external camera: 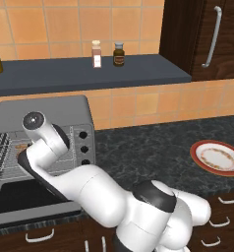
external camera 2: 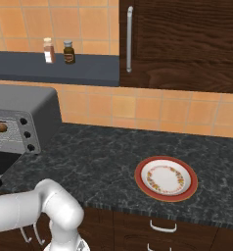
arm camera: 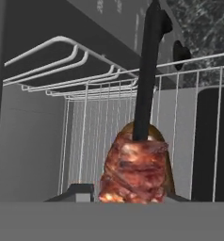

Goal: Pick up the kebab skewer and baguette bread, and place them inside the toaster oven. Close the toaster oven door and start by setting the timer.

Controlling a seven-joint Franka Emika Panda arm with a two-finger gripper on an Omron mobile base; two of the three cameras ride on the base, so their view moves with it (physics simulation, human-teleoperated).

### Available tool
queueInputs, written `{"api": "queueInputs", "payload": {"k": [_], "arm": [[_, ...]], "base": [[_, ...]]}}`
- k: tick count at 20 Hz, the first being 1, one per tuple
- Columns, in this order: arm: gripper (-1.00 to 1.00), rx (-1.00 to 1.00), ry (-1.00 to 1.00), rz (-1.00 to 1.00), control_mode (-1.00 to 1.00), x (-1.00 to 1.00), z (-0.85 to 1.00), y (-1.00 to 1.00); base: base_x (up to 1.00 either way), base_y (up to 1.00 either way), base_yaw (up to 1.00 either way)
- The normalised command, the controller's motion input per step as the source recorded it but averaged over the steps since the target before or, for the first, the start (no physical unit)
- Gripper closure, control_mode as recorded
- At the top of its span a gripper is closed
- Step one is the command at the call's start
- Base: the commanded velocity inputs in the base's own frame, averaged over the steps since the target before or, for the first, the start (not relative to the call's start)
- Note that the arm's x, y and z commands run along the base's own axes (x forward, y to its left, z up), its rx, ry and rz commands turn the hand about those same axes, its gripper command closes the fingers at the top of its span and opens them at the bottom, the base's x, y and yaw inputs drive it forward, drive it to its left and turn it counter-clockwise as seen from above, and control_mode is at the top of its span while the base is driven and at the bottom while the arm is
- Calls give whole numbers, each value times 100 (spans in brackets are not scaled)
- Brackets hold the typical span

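Arm reaches into the toaster oven (external camera: 65, 110), whose toaster oven door (external camera: 20, 197) is dropped flat in front of it. In hand view the kebab skewer (arm camera: 135, 172) sits right at the fingers over the oven's wire rack (arm camera: 100, 89), stick pointing away toward the knobs (external camera: 83, 147). Looks pinched on the meat end, but can't tell for sure, tips hidden. Brown lump on the rack in right base view, unclear which item. Baguette bread not ID'd. Empty plate (external camera 2: 166, 179) well right of oven. Handling guess: skewer light, stick stiff, thin, rolls easily; meat chunks soft, greasy. Grip at chunks, not bare stick.
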Motion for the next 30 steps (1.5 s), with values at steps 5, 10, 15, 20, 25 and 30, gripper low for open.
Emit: {"api": "queueInputs", "payload": {"k": [5,10,15,20,25,30], "arm": [[-100,0,-1,0,-100,0,0,0],[-100,0,-5,0,-100,-5,14,0],[-100,0,0,0,-100,-37,23,0],[-100,-1,1,1,-100,-37,17,0],[-100,-13,16,15,-100,-50,3,0],[-100,-20,19,27,-100,-46,0,0]], "base": [[0,0,0],[0,0,0],[0,0,0],[0,0,0],[0,0,0],[0,0,0]]}}
